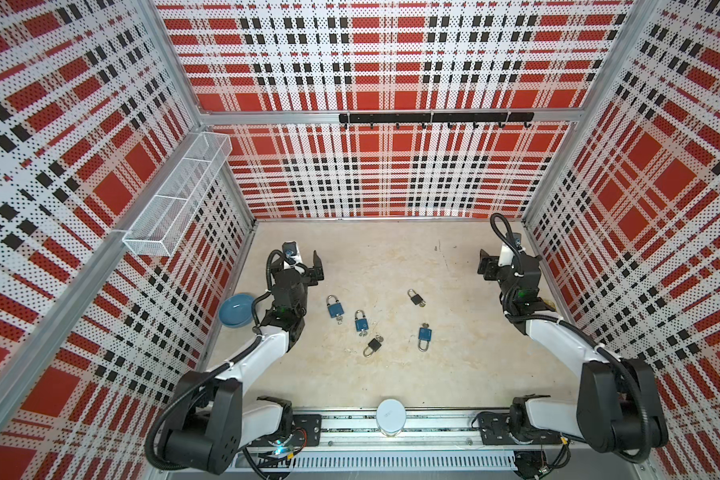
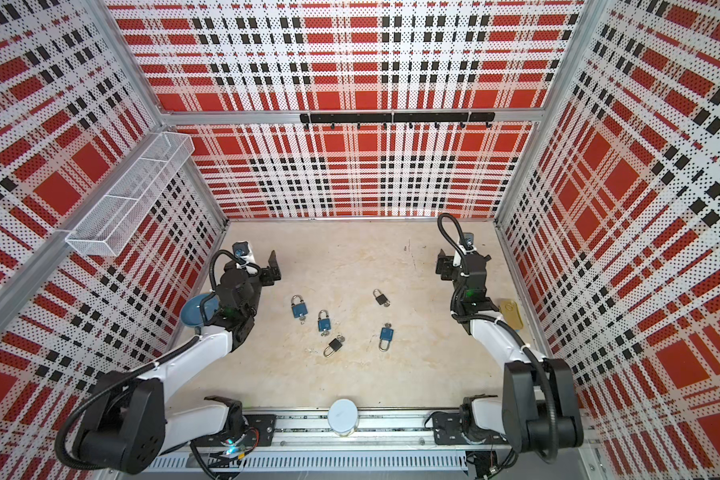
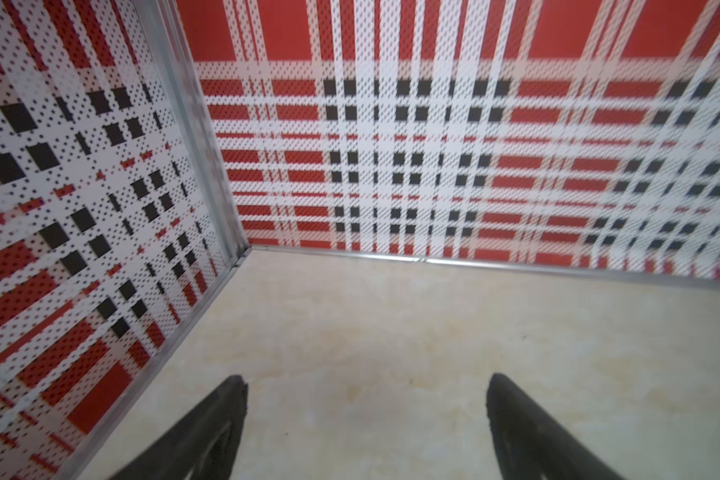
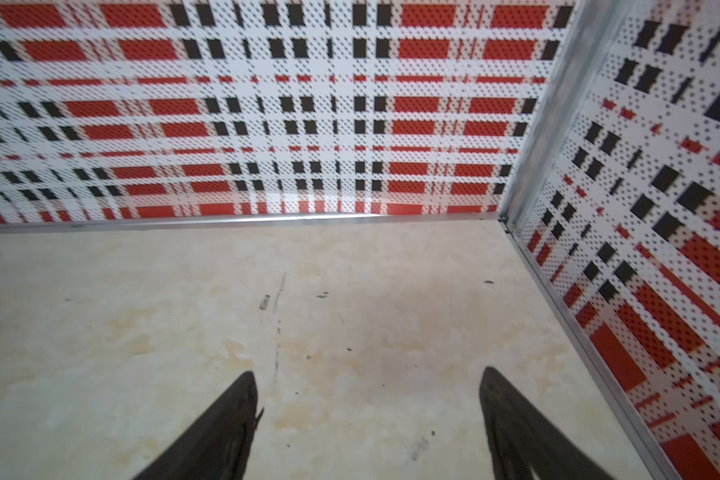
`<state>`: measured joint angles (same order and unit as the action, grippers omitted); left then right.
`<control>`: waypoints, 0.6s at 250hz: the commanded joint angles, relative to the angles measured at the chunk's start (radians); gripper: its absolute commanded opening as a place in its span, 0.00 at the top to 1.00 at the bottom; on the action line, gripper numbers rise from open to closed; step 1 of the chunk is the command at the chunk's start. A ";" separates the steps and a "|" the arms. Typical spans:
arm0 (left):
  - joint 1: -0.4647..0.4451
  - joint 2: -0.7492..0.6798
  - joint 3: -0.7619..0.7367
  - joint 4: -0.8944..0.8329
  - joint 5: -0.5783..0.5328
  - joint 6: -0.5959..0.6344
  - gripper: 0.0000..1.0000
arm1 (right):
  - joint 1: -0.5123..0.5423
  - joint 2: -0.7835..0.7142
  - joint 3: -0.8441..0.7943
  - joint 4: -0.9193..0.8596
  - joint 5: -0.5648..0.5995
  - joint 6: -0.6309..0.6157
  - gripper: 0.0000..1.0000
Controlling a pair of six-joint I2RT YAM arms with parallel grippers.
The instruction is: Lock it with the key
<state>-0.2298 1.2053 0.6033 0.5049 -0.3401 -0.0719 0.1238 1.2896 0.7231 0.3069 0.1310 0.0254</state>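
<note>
My left pincer (image 3: pixel 366 386) and right pincer (image 4: pixel 368 382) both gape wide, empty. The padlocks (image 1: pixel 360 322) lie on the table (image 1: pixel 391 374) behind them. The nearest blue padlock (image 1: pixel 333 309) is on my left side, shackle toward the back wall (image 1: pixel 391 166).

Blue bowl (image 2: pixel 190 313) half behind left arm (image 2: pixel 200 349), gold object (image 2: pixel 511 313) partly behind right arm (image 2: pixel 491 332), keys (image 1: pixel 339 319) in padlocks (image 1: pixel 333 309) too small to resolve.

- Padlock cluster (image 1: pixel 360 322): lies at the middle of the table (image 1: pixel 391 382).
- Bowl (image 1: pixel 235 309): 9 o'clock of the cluster.
- Left gripper (image 1: pixel 308 266): 10 o'clock.
- Right gripper (image 1: pixel 491 264): 2 o'clock.
- Canister (image 1: pixel 390 417): 6 o'clock, at the table's front edge.
</note>
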 commanded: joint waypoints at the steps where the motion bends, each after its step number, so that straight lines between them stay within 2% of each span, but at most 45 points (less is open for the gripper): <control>1: -0.039 -0.020 0.082 -0.257 0.004 -0.148 0.10 | 0.073 0.007 0.051 -0.261 -0.019 0.029 0.22; 58: -0.109 -0.042 0.176 -0.519 0.007 -0.233 0.13 | 0.241 0.055 0.066 -0.384 -0.019 0.047 0.22; 111: -0.102 -0.076 0.158 -0.563 0.024 -0.268 0.13 | 0.255 0.230 0.130 -0.342 -0.165 0.075 0.26; 150: -0.080 -0.078 0.152 -0.577 0.067 -0.295 0.13 | 0.266 0.372 0.223 -0.345 -0.221 0.066 0.32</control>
<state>-0.3256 1.1450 0.7620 -0.0311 -0.3061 -0.3130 0.3786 1.5883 0.8700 -0.0647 -0.0143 0.0902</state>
